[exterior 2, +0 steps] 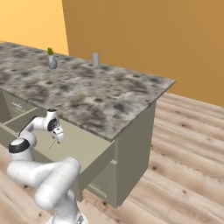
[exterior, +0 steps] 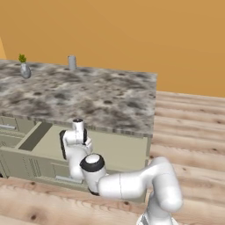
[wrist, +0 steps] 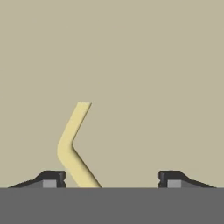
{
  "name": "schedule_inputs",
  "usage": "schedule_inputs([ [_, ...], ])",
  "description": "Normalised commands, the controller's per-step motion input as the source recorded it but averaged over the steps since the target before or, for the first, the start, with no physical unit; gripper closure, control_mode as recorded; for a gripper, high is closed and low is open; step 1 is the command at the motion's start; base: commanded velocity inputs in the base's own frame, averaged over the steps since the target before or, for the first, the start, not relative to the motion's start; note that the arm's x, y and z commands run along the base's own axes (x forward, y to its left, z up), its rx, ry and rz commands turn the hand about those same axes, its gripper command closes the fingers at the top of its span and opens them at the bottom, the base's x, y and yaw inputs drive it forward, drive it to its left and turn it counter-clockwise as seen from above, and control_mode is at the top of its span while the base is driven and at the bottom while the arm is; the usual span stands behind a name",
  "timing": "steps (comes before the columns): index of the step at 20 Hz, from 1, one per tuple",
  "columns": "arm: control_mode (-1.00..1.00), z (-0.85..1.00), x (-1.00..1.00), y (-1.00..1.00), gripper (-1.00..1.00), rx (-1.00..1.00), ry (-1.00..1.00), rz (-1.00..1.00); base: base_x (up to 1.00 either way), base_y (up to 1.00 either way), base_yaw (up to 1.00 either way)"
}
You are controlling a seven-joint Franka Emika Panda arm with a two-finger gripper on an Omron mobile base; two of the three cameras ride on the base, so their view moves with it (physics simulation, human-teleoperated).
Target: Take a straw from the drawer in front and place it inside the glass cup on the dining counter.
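Down inside the open drawer (exterior: 118, 151), the gripper (wrist: 112, 179) hangs with jaws wide apart, gripping nothing; the straw (wrist: 72, 146) lies on the beige floor between them, nearer the left fingertip. Far back on the dining counter (exterior: 88, 99) stands the glass cup (exterior: 72, 62).

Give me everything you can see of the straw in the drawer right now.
The straw is a thin, pale yellow stick with a bend partway along, so it is not straight. It lies on the beige floor of the open drawer. In the hand view it sits between the gripper's open jaws, nearer the left fingertip; no contact is visible. In the right base view it is a faint sliver below the hand.
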Motion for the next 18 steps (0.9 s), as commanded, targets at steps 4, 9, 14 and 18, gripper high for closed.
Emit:
schedule_inputs([
  [4, -1.0, -0.58, -0.11, 0.0, 1.0, -0.01, 0.05, -0.02, 0.0, 0.0, 0.0],
  [9, -1.0, -0.45, -0.39, 0.0, 1.0, -0.03, 0.0, -0.03, 0.0, 0.0, 0.0],
  [14, -1.0, 0.1, -0.47, 0.05, 1.0, -0.05, -0.15, -0.01, 0.0, 0.0, 0.0],
  [18, -1.0, 0.87, -0.07, 0.0, 1.0, -0.06, -0.29, 0.0, 0.0, 0.0, 0.0],
])
